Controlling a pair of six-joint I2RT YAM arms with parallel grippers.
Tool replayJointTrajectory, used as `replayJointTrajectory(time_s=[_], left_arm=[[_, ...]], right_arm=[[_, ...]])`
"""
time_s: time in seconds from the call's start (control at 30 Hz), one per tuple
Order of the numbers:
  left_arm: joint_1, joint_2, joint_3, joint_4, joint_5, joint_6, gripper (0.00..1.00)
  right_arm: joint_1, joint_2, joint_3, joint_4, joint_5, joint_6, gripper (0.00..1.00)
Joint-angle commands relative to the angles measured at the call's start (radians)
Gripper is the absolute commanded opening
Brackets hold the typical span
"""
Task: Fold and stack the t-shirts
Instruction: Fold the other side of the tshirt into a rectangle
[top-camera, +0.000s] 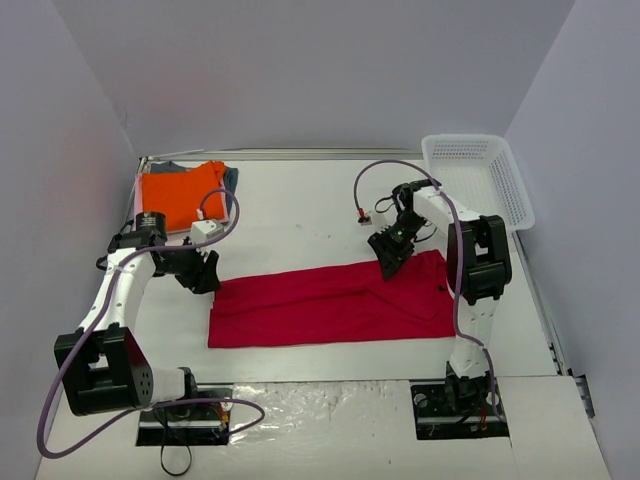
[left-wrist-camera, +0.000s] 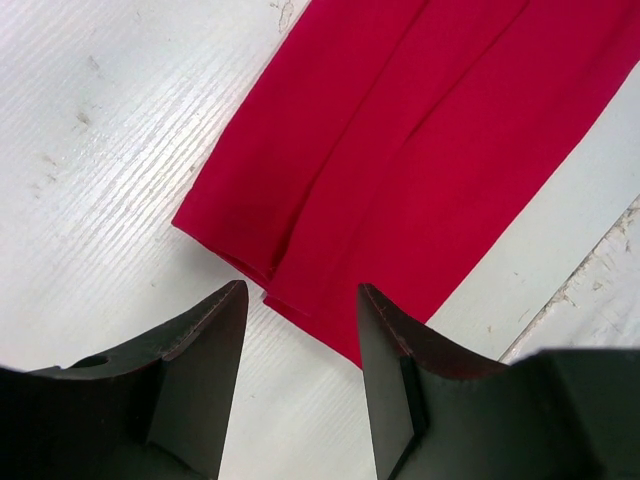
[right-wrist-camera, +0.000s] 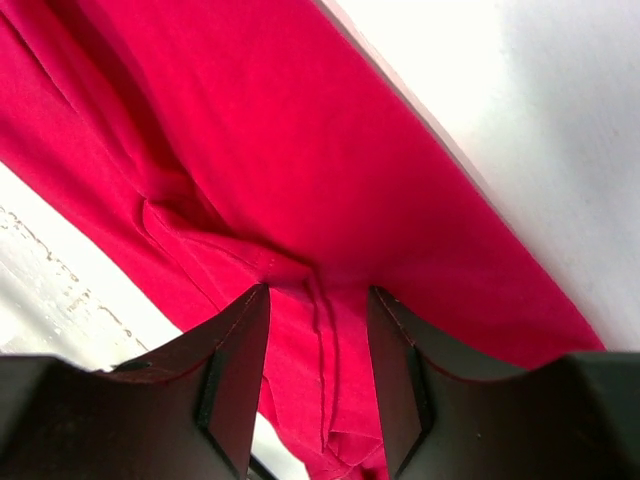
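The crimson-red t-shirt (top-camera: 330, 305) lies on the table folded into a long strip. My left gripper (top-camera: 205, 275) hovers just off its left end, open. In the left wrist view the shirt's corner (left-wrist-camera: 400, 150) lies just ahead of the gripper (left-wrist-camera: 302, 290), with bare table between the fingers. My right gripper (top-camera: 388, 255) is low over the strip's upper right edge, also open. Its fingers (right-wrist-camera: 235, 370) straddle a puckered seam of the red cloth (right-wrist-camera: 330, 330) without pinching it. A folded orange t-shirt (top-camera: 180, 195) lies at the back left on a grey-blue one (top-camera: 232, 178).
A white mesh basket (top-camera: 480, 175) stands at the back right corner. A small connector on the right arm's cable (top-camera: 364, 215) is at the right gripper's camera, above the table. Grey walls enclose the table on three sides.
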Motion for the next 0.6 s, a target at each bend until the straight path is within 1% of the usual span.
replayJointTrajectory(time_s=[0.0, 0.1, 0.2, 0.3, 0.33, 0.4, 0.43, 0.47, 0.57], left_arm=[[0.01, -0.016, 0.012, -0.002, 0.007, -0.009, 0.46], [0.011, -0.014, 0.01, -0.001, 0.007, -0.009, 0.46], [0.011, -0.017, 0.01, -0.001, 0.007, -0.01, 0.46], [0.011, -0.022, 0.007, -0.001, 0.007, -0.01, 0.46], [0.013, -0.022, 0.007, -0.002, 0.007, -0.007, 0.46], [0.013, -0.028, 0.001, 0.001, 0.004, -0.007, 0.46], [0.013, -0.031, 0.0, 0.004, 0.002, -0.007, 0.46], [0.013, -0.035, -0.002, 0.006, 0.001, -0.009, 0.46], [0.013, -0.043, -0.008, 0.009, 0.001, -0.007, 0.46]], right_arm=[[0.017, 0.013, 0.029, -0.049, -0.034, -0.021, 0.38], [0.022, 0.007, 0.019, -0.051, -0.039, -0.021, 0.33], [0.028, -0.008, 0.0, -0.051, -0.04, -0.024, 0.32], [0.031, -0.018, -0.01, -0.049, -0.04, -0.026, 0.23], [0.031, -0.021, -0.015, -0.049, -0.04, -0.024, 0.17], [0.033, -0.027, -0.02, -0.051, -0.04, -0.021, 0.09], [0.034, -0.033, -0.024, -0.051, -0.039, -0.021, 0.01], [0.037, -0.037, -0.027, -0.049, -0.036, -0.018, 0.0], [0.044, -0.064, -0.04, -0.052, -0.033, -0.011, 0.0]])
